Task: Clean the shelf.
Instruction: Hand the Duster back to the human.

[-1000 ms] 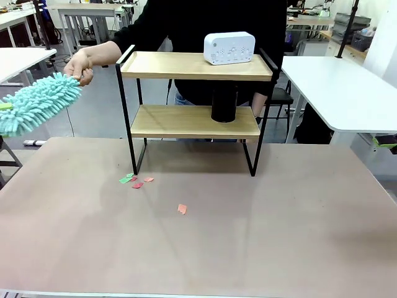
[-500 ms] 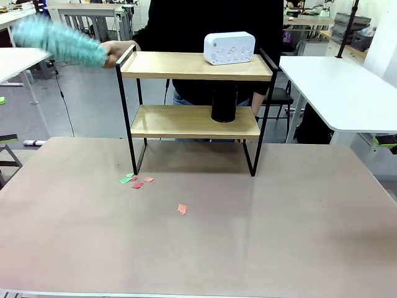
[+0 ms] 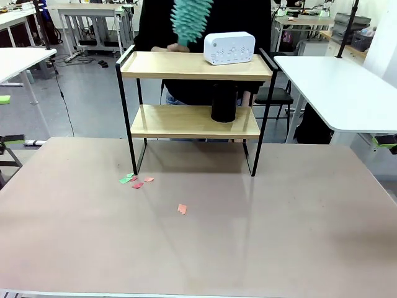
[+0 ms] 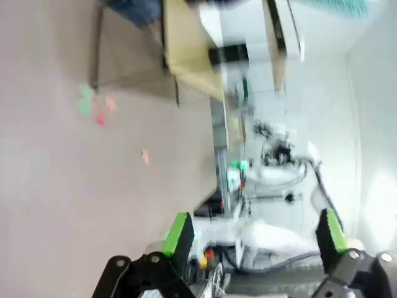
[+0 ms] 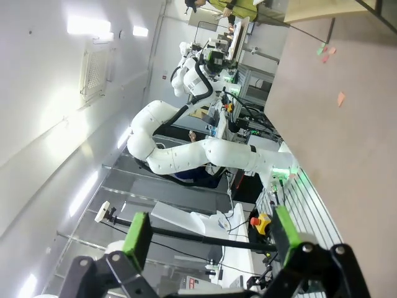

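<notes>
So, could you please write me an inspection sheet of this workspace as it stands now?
Surface: table matte, bare across its near half.
Job's things: shelf upright at the far side; white box on top board, black cylinder on lower board; a person holds a teal duster above the top board.
Clutter: paper scraps by the shelf's left front leg, one more scrap nearer.
Grippers: left gripper open, empty; right gripper open, empty.
Cables: one on the floor at left.
Surroundings: white tables, other workstations.
</notes>
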`<act>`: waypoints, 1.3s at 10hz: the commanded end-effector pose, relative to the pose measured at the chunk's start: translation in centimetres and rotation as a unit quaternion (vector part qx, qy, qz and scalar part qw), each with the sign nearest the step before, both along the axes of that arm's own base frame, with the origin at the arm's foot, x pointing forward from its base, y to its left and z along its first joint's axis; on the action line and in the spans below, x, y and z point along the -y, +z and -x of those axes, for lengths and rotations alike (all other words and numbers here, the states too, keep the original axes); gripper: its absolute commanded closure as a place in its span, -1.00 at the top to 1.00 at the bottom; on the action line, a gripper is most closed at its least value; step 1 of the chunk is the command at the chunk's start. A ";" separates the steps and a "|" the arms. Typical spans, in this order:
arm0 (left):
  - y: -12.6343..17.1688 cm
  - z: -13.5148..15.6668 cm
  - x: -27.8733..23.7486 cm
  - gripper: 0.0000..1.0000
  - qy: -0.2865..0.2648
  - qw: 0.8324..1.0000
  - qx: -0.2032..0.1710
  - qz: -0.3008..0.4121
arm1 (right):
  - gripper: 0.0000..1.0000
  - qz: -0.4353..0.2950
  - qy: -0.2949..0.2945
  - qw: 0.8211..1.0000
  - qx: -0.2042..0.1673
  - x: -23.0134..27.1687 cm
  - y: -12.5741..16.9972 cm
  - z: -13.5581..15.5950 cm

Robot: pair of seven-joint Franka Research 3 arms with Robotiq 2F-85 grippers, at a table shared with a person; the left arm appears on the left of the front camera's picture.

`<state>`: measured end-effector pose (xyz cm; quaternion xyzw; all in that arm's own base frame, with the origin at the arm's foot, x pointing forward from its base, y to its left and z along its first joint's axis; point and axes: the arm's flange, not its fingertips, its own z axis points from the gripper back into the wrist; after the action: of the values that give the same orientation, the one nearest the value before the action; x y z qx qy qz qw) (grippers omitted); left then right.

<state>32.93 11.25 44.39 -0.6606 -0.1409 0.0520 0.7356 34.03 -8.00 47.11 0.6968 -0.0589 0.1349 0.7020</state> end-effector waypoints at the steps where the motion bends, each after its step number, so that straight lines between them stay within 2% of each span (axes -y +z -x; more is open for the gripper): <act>1: 0.3 0.5 6.6 1.00 -0.107 0.994 0.009 -0.013 | 1.00 -0.015 -0.009 1.000 -0.005 -4.1 0.8 -0.4; 3: -1.6 -0.5 13.4 1.00 -0.181 0.983 -0.017 -0.022 | 1.00 -0.075 -0.028 0.997 -0.010 -9.5 -0.1 -2.2; 5: -4.5 -0.7 19.4 1.00 -0.206 0.977 -0.042 -0.041 | 1.00 -0.079 -0.058 0.994 -0.049 -15.0 -2.4 -3.2; 7: -6.3 -0.5 21.9 1.00 -0.176 0.983 -0.043 -0.038 | 1.00 -0.046 -0.039 0.991 -0.123 -18.2 -4.8 -2.3; 8: -7.1 -0.8 21.6 1.00 -0.124 0.991 -0.034 -0.027 | 1.00 0.017 -0.010 0.985 -0.174 -19.0 -6.2 -1.3; 9: -7.8 -1.2 20.8 1.00 -0.086 0.996 -0.029 -0.015 | 1.00 0.067 0.023 0.976 -0.204 -19.2 -7.3 -0.7; 10: -8.6 -1.5 20.3 1.00 -0.071 0.997 -0.039 -0.004 | 1.00 0.082 0.025 0.973 -0.214 -19.1 -8.0 -0.8; 11: -8.8 -1.8 19.3 1.00 -0.049 0.997 -0.053 0.037 | 1.00 0.110 0.011 0.970 -0.217 -19.0 -8.6 -1.2; 12: -7.4 -5.6 20.2 1.00 -0.100 0.993 -0.055 -0.024 | 1.00 0.045 0.005 0.980 -0.194 -19.7 -8.4 -2.0; 13: -7.4 -5.6 20.2 1.00 -0.100 0.993 -0.055 -0.024 | 1.00 0.045 0.005 0.980 -0.194 -19.7 -8.4 -2.0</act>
<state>39.03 -8.41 36.42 -0.6598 -0.0427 0.0310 0.7495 35.81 11.24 38.18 0.6597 0.1050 -0.0027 0.7442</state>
